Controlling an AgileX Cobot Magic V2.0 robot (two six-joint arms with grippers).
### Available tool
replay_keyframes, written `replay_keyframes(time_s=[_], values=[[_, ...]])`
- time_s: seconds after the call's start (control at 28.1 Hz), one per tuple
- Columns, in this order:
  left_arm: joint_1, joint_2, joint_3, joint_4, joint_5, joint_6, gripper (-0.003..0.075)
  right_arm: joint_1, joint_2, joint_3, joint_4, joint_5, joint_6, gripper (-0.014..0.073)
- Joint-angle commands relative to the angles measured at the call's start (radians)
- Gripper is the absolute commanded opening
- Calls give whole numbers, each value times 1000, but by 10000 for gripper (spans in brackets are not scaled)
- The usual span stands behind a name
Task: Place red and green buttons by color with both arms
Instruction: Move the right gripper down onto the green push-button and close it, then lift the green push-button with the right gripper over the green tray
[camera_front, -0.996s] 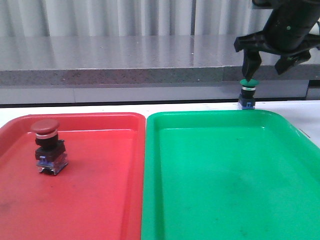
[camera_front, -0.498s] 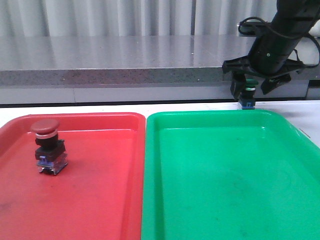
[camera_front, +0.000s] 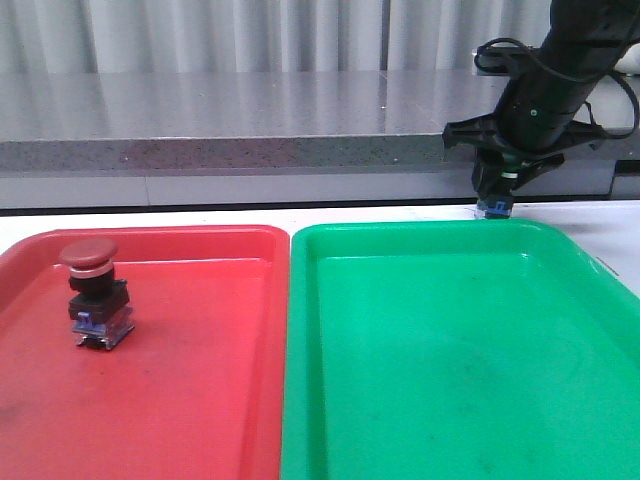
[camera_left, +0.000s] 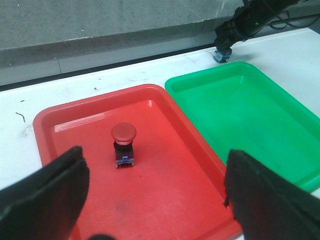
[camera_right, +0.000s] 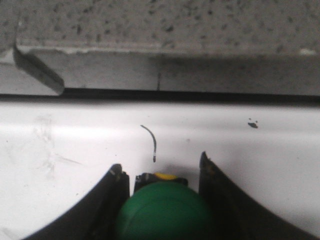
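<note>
Green button sitting between the right gripper's fingers — pads hugging its cap.
It is standing on the white table, just behind the green tray; far off, the left gripper is hanging spread wide over the red tray — red button standing upright inside.

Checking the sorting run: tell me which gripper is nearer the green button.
Right. The right gripper is down around the green button, a finger on each side, behind the green tray. The left gripper hangs open over the red tray.
</note>
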Motion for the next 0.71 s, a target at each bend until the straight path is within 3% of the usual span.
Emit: replay_keyframes(time_s=[0.0,0.28,0.68], values=[[-7,10,-26,-16,-68,-7,545,-1,-111,-36,5,-36,-8,314],[-7,10,-26,-16,-68,-7,545,2,-222,-36,4,59,-9,314],[-7,10,-26,-16,-68,-7,545,73,-383,4,0,236,-110,314]])
